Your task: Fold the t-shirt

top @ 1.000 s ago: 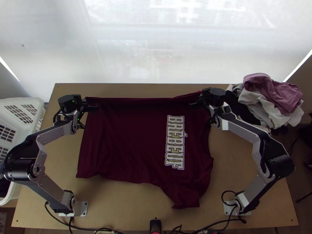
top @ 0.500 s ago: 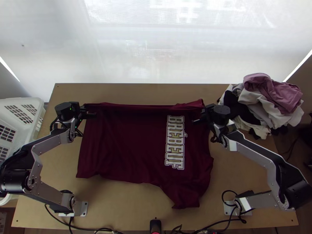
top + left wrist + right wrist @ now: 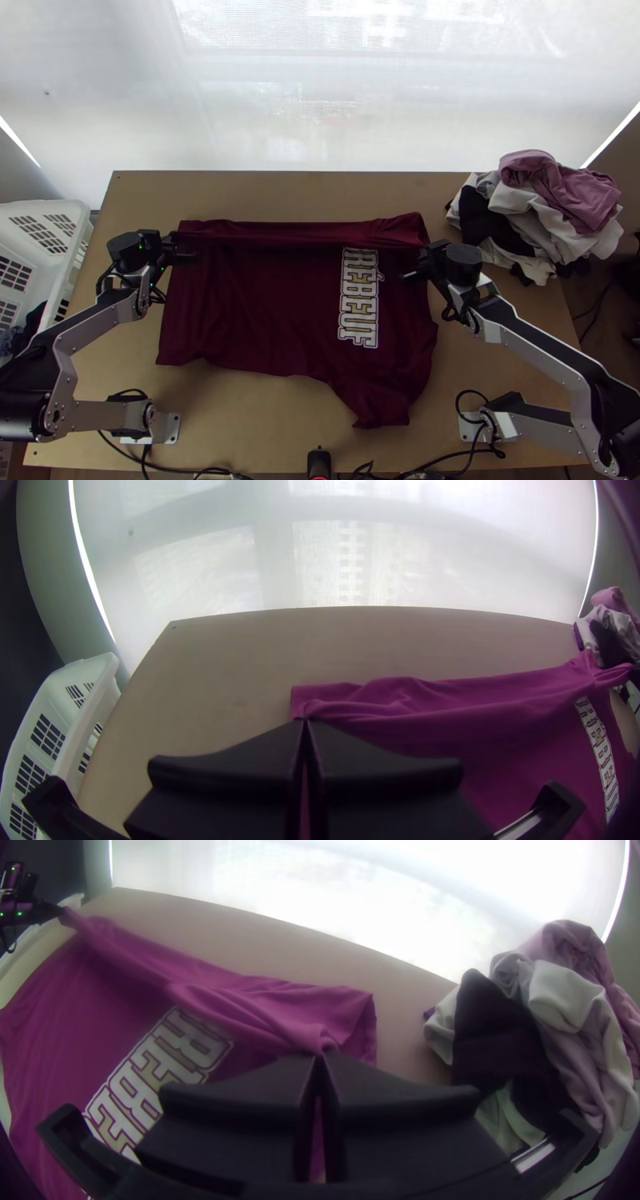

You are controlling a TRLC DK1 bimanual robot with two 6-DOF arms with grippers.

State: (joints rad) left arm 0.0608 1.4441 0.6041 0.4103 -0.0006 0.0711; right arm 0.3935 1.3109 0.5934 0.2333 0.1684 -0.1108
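- Slippage could start at the left end effector [image 3: 305,725], its fingers pressed together on a thin pinch of the t-shirt [image 3: 264,312]; pulling unevenly would free that corner.
- Across the middle, the raised band sags between the two grips; lowering it slack would probably set creases into the fold, over the printed lettering [image 3: 358,312].
- At the right, the right end effector [image 3: 322,1055] is likewise closed on a gathered bit of cloth, and the twist there may leave that end crooked.
- The sleeve [image 3: 384,408] pokes toward the near edge of the tabletop [image 3: 304,192], outside the main outline; folding past it could leave it sticking out.
- For room: the basket [image 3: 72,210] stands beside the left edge, near the left arm, so swing little that way.
- The t-shirt lies mid-tabletop, short of the far edge, leaving some slack there.
- The clothes pile [image 3: 552,204] crowds the far right corner; drifting right could snag it.
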